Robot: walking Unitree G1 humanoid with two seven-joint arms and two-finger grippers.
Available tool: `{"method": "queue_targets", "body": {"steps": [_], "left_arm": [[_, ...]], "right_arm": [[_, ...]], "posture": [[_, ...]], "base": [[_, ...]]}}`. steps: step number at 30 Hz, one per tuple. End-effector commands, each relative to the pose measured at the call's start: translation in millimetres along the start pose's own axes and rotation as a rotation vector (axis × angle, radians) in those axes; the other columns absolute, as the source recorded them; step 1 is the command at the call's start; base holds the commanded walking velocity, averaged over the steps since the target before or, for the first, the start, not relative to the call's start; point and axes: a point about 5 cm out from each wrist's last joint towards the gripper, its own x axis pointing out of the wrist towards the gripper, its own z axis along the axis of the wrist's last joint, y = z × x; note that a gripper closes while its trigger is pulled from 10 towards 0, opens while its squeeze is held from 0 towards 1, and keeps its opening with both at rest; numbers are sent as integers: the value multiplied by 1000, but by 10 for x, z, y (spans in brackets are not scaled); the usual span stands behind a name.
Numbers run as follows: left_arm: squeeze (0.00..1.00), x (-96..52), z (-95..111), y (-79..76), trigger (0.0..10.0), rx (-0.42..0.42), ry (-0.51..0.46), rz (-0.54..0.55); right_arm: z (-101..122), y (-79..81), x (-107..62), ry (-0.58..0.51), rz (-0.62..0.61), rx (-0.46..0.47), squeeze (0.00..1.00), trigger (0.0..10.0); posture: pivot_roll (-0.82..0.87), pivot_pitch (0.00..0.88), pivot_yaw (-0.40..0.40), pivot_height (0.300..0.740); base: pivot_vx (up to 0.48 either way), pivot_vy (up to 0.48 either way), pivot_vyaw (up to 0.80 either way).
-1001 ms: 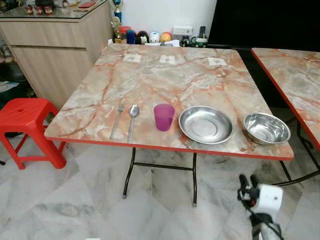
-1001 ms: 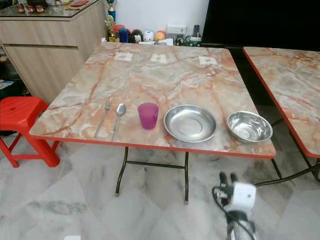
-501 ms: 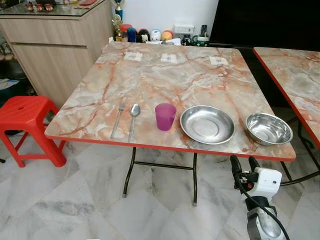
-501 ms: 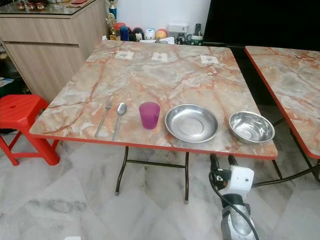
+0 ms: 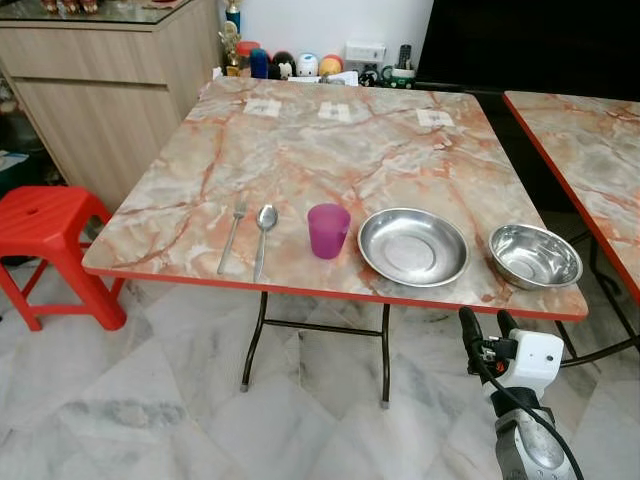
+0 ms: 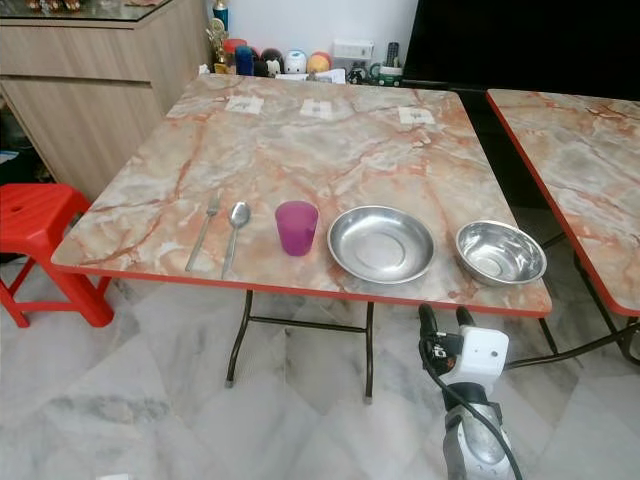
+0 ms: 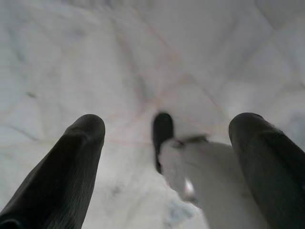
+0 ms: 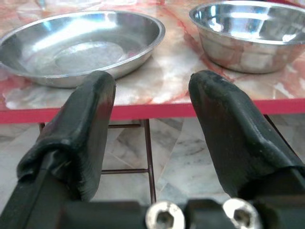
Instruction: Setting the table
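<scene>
Steel plate (image 5: 413,246): shallow, round, on the marble table (image 5: 330,160) near its front edge, right of centre.
Steel bowl (image 5: 535,256): deeper, near the front right corner, just beside the plate, not touching.
Purple cup (image 5: 328,231): upright, left of the plate, near the front edge.
Spoon (image 5: 263,235): left of the cup, handle toward the front edge.
Fork (image 5: 233,234): just left of the spoon, roughly parallel, apart from it.
Right gripper (image 5: 488,326): raised in front of the table, just above the height of its red front edge, between plate and bowl; fingers spread, holding nothing. Right wrist view looks across the edge at both steel dishes.
Left gripper (image 7: 167,157): hangs over the pale floor; fingers wide apart, nothing between them.
Table back edge: three white paper labels (image 5: 336,111) in a row.
Red stool (image 5: 50,250): on the floor beside the table's left edge.
Wooden cabinet (image 5: 110,80): behind the stool, off the back left corner.
Second marble table (image 5: 590,150): to the right, a narrow gap away.
</scene>
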Motion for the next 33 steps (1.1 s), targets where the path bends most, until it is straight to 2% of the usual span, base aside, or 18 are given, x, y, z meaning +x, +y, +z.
{"method": "queue_targets", "body": {"steps": [1, 4, 9, 15, 19, 23, 28, 33], "left_arm": [[0, -28, -5, 83, 10000, 3, -24, 1], [0, -50, -1, 143, 10000, 44, -37, -20], [0, -98, -68, 212, 10000, 51, -40, -20], [0, -160, -232, 226, 10000, 40, -7, -6], [0, -176, -308, 174, 10000, 31, 15, -10], [0, -137, -256, 94, 10000, 21, 5, -19], [0, -75, -127, 37, 10000, 16, -16, -30], [0, -56, -85, 30, 10000, 26, -17, -40]], "right_arm": [[40, -57, -3, -5, -12, -1, 0, 10000], [39, -66, 11, -2, -13, -1, 0, 10000], [52, -57, 24, -8, -12, 4, 0, 10000], [70, -58, 20, -12, -10, 7, 0, 10000], [96, -69, 35, -25, -11, 10, 0, 10000], [145, -66, 63, -40, 2, 3, 0, 10000], [147, -63, 101, -43, 0, 6, 0, 10000], [149, -51, 111, -53, -10, 17, 0, 10000]], "posture": [[2, 117, -64, 740], [13, 114, -61, 740], [10, 103, -53, 740], [8, 84, -51, 740], [7, 55, -56, 740], [6, 1, -59, 740], [-1, 0, -47, 740], [-5, 0, -40, 740]], "base": [[0, 0, 0], [0, 0, 0], [0, 0, 0], [0, 0, 0], [0, 0, 0], [0, 0, 0], [0, 0, 0], [0, 0, 0]]}}
